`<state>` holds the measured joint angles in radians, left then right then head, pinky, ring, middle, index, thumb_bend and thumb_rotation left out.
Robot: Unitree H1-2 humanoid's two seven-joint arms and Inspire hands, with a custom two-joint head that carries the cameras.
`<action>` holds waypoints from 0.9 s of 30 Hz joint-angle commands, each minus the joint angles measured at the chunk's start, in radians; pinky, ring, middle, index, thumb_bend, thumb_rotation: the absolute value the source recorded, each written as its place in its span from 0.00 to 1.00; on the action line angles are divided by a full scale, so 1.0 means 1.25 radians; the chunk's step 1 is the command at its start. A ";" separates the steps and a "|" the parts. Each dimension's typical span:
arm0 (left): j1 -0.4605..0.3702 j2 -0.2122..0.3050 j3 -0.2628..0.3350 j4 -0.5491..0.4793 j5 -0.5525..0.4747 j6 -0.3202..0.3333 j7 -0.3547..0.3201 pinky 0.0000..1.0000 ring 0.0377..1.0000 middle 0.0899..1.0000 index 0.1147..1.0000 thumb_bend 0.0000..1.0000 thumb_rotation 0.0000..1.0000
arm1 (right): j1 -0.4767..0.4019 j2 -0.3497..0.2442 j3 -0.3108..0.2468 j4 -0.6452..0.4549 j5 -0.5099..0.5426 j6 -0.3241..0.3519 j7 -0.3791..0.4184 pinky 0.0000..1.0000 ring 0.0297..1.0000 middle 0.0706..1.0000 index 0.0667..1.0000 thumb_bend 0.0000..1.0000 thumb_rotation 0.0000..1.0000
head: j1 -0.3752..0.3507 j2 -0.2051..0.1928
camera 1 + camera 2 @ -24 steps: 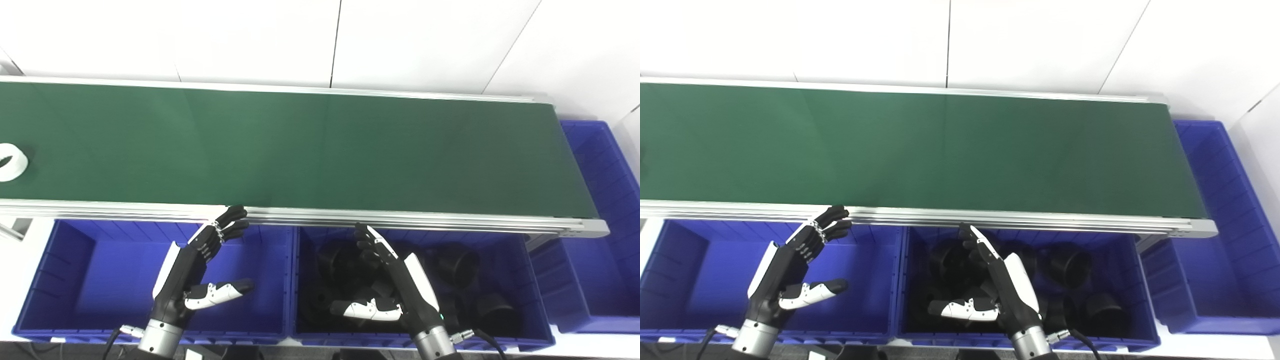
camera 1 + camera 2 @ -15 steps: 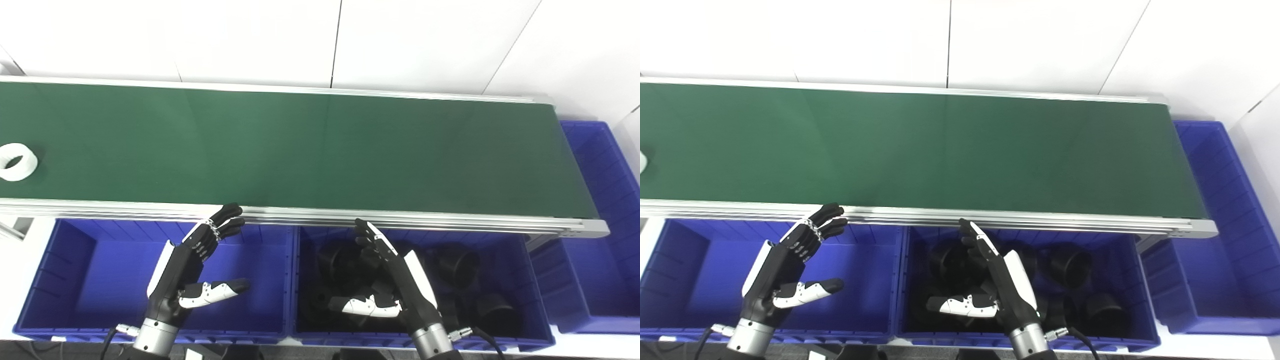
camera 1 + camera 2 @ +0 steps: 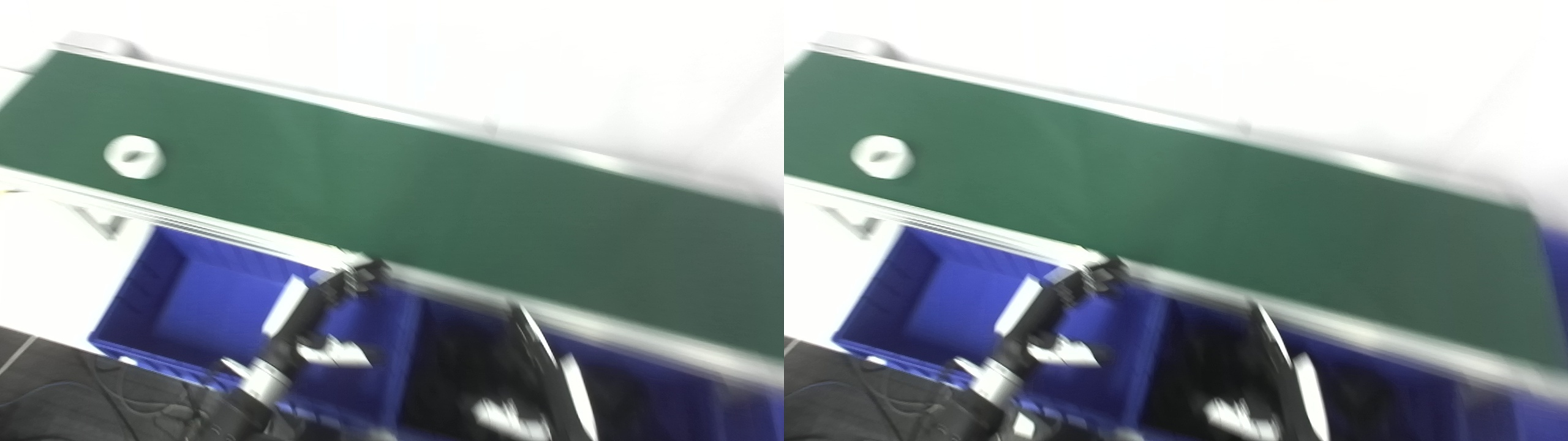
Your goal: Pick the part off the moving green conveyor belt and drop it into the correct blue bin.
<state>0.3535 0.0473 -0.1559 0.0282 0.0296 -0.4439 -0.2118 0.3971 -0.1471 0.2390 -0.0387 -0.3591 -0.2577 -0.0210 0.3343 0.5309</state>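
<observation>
- White ring lies on green belt, far left.
- Left hand over empty blue bin, fingers apart, holding nothing.
- Right hand blurred; state cannot be told.

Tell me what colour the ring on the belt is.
The ring is white, lying on the green belt near its left end; the left eye view shows it best.

Sharpness: both views smeared by motion blur.
Right hand: blurred, cut by the bottom edge; fingers unreadable.
Right blue bin: dark contents indistinct.
Conveyor belt: right end cut off in the left eye view only.
</observation>
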 commanded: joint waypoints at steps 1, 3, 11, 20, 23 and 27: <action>-0.011 0.005 -0.009 -0.003 0.014 -0.021 0.031 0.69 0.75 0.78 0.76 1.00 0.29 | -0.009 0.002 -0.002 -0.002 0.001 -0.059 -0.017 0.83 0.88 0.91 0.95 0.87 0.27 | 0.003 -0.007; -0.016 0.007 -0.016 0.006 0.014 -0.021 0.043 0.68 0.75 0.78 0.76 1.00 0.29 | -0.012 0.003 -0.004 0.006 0.006 -0.062 -0.014 0.86 0.89 0.91 0.95 0.87 0.26 | 0.002 -0.011; -0.041 0.029 -0.047 0.040 0.022 -0.021 0.090 0.65 0.74 0.78 0.73 1.00 0.31 | -0.029 0.012 -0.002 0.035 -0.012 -0.061 -0.021 0.86 0.89 0.90 0.95 0.86 0.25 | -0.005 -0.046; -0.047 0.052 -0.063 0.041 0.009 -0.021 0.104 0.64 0.74 0.79 0.73 1.00 0.29 | -0.027 0.024 0.004 0.031 -0.021 -0.059 -0.030 0.84 0.88 0.90 0.94 0.86 0.22 | -0.027 -0.050; -0.045 0.056 -0.066 0.036 0.011 -0.021 0.111 0.64 0.74 0.78 0.73 1.00 0.29 | -0.027 0.025 0.005 0.033 -0.019 -0.069 -0.033 0.82 0.87 0.89 0.94 0.88 0.24 | -0.031 -0.049; -0.043 0.060 -0.070 0.032 0.014 -0.021 0.119 0.64 0.74 0.78 0.73 1.00 0.30 | -0.029 0.025 0.007 0.041 -0.017 -0.089 -0.040 0.80 0.86 0.89 0.92 0.89 0.26 | -0.032 -0.047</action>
<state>0.3067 0.1171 -0.2430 0.0940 0.0456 -0.4438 -0.0782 0.3646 -0.1201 0.2443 0.0308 -0.3833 -0.2931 -0.0525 0.2930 0.4709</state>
